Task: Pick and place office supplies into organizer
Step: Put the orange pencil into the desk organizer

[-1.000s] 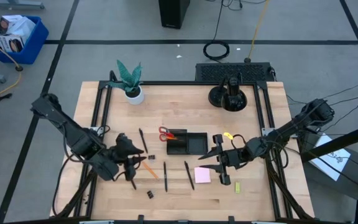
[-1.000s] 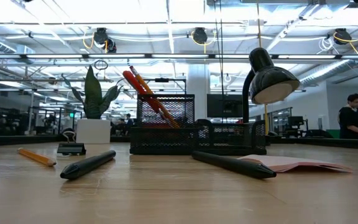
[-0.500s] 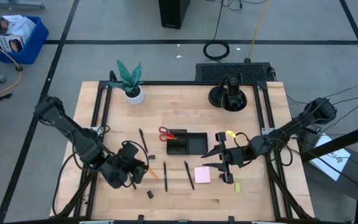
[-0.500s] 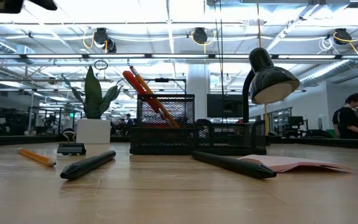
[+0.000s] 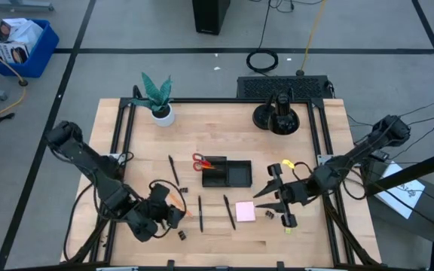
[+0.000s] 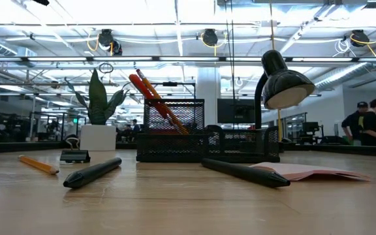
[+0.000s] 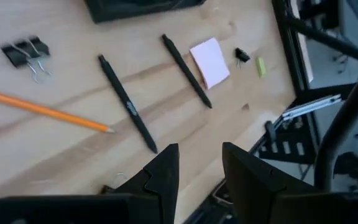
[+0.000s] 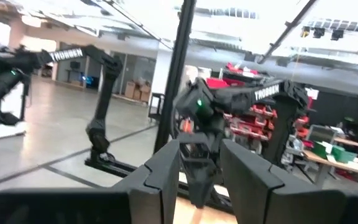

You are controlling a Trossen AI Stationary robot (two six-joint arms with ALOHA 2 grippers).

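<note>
Scissors (image 5: 201, 161) and pencil in organizer (image 5: 236, 176)

Left arm reaches in from the table's left edge, left gripper (image 5: 173, 216) well above the front-left area — fingers (image 7: 160, 177) parted, nothing between them. Right arm enters from the right; right gripper (image 5: 271, 196) likewise parted and empty.

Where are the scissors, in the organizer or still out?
In. Scissors stand in the organizer's end compartment; red handles stick out its top.
</note>
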